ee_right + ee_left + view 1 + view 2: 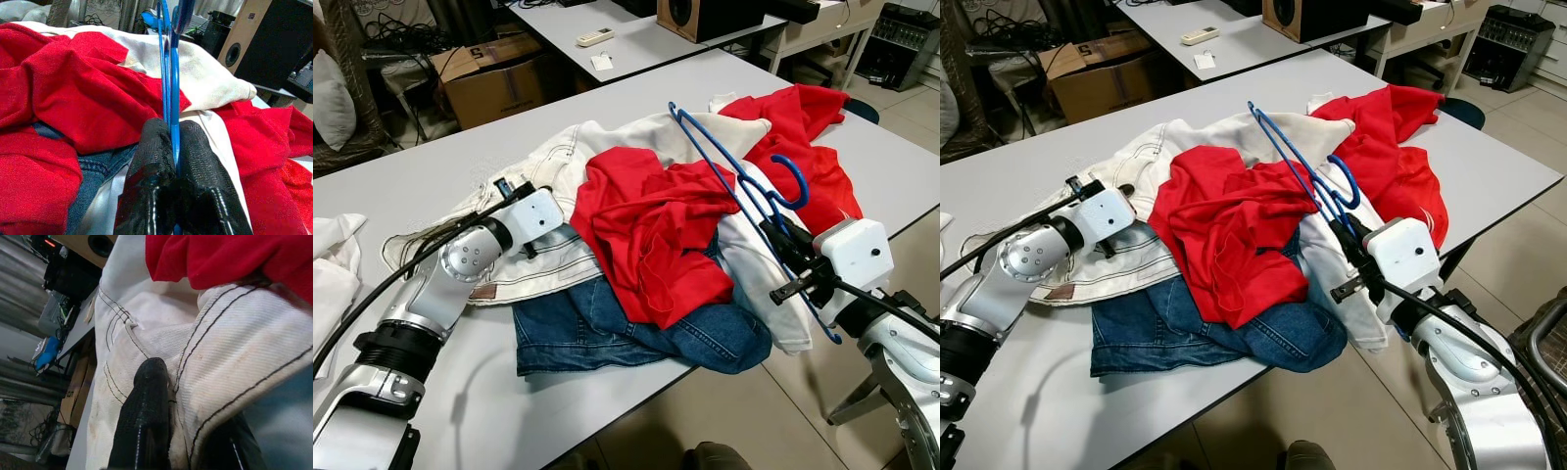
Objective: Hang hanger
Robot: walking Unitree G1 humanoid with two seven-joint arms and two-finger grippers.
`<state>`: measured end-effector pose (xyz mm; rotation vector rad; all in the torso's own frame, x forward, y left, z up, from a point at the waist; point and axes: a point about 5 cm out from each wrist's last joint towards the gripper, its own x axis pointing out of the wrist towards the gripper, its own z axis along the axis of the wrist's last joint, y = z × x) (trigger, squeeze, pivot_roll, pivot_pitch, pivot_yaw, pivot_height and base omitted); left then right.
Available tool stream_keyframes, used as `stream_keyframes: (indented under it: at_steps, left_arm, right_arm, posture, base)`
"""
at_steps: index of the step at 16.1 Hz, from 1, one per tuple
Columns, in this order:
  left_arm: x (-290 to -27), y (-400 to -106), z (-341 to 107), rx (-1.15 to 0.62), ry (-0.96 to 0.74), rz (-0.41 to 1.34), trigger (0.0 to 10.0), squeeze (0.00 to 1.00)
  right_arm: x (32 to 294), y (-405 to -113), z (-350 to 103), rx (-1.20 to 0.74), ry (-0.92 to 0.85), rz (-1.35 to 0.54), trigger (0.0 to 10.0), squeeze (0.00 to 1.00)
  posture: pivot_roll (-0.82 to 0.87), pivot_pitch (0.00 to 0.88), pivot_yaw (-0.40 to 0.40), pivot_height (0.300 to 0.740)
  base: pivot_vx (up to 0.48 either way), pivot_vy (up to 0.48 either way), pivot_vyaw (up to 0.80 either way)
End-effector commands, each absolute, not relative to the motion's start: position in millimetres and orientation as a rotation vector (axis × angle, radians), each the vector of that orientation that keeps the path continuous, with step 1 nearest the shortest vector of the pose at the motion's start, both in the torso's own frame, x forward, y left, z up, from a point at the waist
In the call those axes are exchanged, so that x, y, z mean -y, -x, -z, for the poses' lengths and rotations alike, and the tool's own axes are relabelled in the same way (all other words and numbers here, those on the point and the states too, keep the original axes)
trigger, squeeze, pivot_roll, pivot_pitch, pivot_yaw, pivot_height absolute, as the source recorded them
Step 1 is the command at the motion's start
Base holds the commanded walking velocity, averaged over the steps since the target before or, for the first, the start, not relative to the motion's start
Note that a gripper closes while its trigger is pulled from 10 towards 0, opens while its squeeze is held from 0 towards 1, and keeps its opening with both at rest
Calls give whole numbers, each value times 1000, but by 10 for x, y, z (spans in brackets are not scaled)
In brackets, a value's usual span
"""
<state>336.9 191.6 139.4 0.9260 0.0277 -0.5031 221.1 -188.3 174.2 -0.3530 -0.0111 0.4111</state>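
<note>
While R gripper point(172, 147) pinches blue hanger point(744, 186), L fingers point(146, 416) around fold of cream cloth point(146, 323)

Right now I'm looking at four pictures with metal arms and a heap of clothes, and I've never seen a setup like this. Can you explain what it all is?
It is a robot with two silver arms, each ending in a gripper of two long black fingers. The two wide pictures come from a stereo camera on its head, looking down at a grey table. The two close-ups come from cameras on its wrists, looking along the fingers.

On the table is a heap of clothes: a red shirt, cream trousers, blue jeans underneath, and another red garment behind.

The right gripper is shut on a blue hanger and holds it above the heap. The left gripper rests at the trousers' edge, with a fold of cream cloth between its fingers.

Behind are another table, a cardboard box and a speaker.
</note>
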Motion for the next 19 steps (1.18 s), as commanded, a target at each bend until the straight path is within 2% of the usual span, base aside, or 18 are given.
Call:
stream_keyframes:
  at_steps: [1, 3, 6, 7, 9, 11, 12, 13, 15, 16, 18, 19]
  left_arm:
    - [-1965, -3409, -1526, 2, -896, 449, 0, 0]
    - [-2005, -3437, -1562, 1, -832, 382, 0, 0]
    - [-2382, -3653, -2180, 136, -833, 52, 0, 0]
    - [-2461, -3679, -2395, 195, -841, -11, 0, 0]
    - [-2585, -3654, -3111, 422, -829, -141, 0, 0]
    - [-2492, -3485, -3748, 669, -779, -172, 0, 0]
    - [-2475, -3446, -3843, 709, -766, -179, 0, 0]
    - [-2472, -3417, -3902, 723, -792, -206, 0, 0]
    - [-2584, -3446, -3782, 639, -828, -243, 0, 0]
    - [-2690, -3486, -3572, 535, -757, -237, 0, 0]
    - [-2727, -3505, -3209, 424, -522, -199, 0, 0]
    - [-2707, -3495, -2878, 331, -354, -176, 824, 0]
  right_arm:
    - [1896, -2223, -1789, 31, 350, -367, 10000, 0]
    - [1890, -2234, -1806, 48, 319, -351, 10000, 0]
    - [1890, -2279, -1856, 92, 320, -309, 10000, 0]
    - [1891, -2287, -1866, 99, 316, -306, 10000, 0]
    - [1902, -2303, -1889, 114, 304, -294, 10000, 0]
    - [1892, -2300, -1881, 117, 274, -292, 10000, 0]
    - [1887, -2300, -1878, 117, 270, -293, 10000, 0]
    - [1865, -2306, -1874, 118, 255, -303, 10000, 0]
    - [1848, -2325, -1878, 122, 241, -309, 10000, 0]
    - [1839, -2340, -1886, 128, 232, -313, 10000, 0]
    - [1824, -2363, -1915, 144, 211, -312, 10000, 0]
    - [1810, -2381, -1936, 156, 195, -310, 10000, 0]
  posture:
    - [-161, 0, 80, 740]
    - [-160, 0, 84, 740]
    - [-155, 0, 88, 740]
    - [-154, 0, 91, 740]
    - [-153, 0, 94, 740]
    - [-142, 0, 100, 740]
    - [-142, 0, 100, 740]
    - [-132, 0, 95, 740]
    - [-122, 0, 88, 740]
    - [-117, 0, 85, 740]
    - [-107, 0, 77, 740]
    - [-104, 0, 69, 740]
  base:
    - [0, 0, 0]
    - [0, 0, 0]
    - [0, 0, 0]
    - [0, 0, 0]
    - [0, 0, 0]
    - [0, 0, 0]
    - [0, 0, 0]
    - [0, 0, 0]
    - [0, 0, 0]
    - [0, 0, 0]
    - [0, 0, 0]
    - [0, 0, 0]
